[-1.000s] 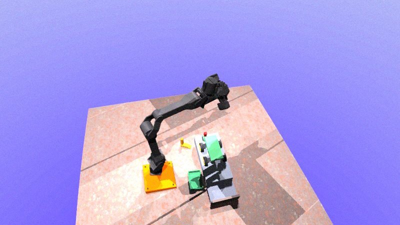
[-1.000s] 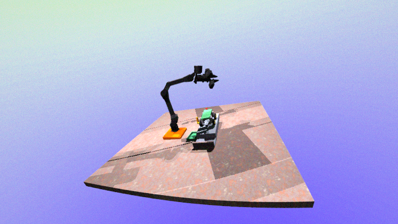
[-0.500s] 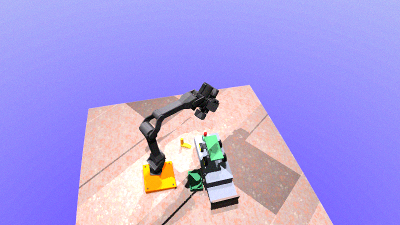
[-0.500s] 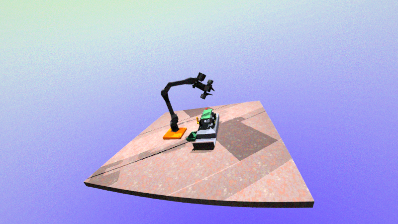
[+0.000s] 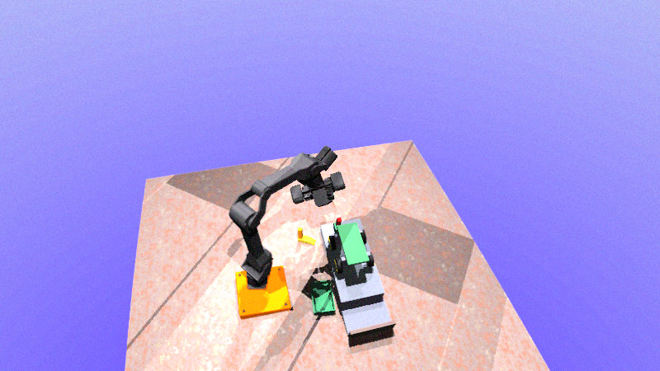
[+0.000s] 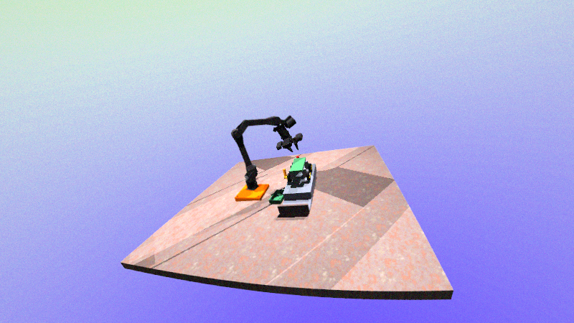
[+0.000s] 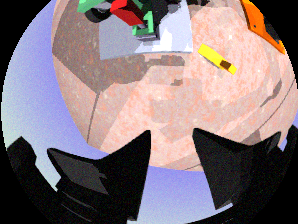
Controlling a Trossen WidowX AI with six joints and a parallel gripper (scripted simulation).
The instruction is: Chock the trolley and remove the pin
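Note:
The trolley (image 5: 354, 241) (image 6: 298, 165) has a green deck and black wheels and stands on the grey ramp (image 5: 364, 313) (image 6: 296, 194) (image 7: 176, 30). The red-headed stop pin (image 5: 338, 221) (image 6: 297, 156) (image 7: 124, 11) stands at the trolley's uphill end. The yellow chock (image 5: 305, 238) (image 7: 214, 56) lies on the table to the left of the ramp, apart from the wheels. My gripper (image 5: 322, 201) (image 6: 288, 147) (image 7: 172, 133) hangs in the air above and behind the pin, pointing down. Its fingers stand partly apart with nothing between them.
The green tray (image 5: 322, 298) (image 6: 275, 197) lies on the table by the ramp's left side, near its lower end. The arm's orange base plate (image 5: 262, 295) (image 6: 251, 192) (image 7: 256, 12) sits left of the tray.

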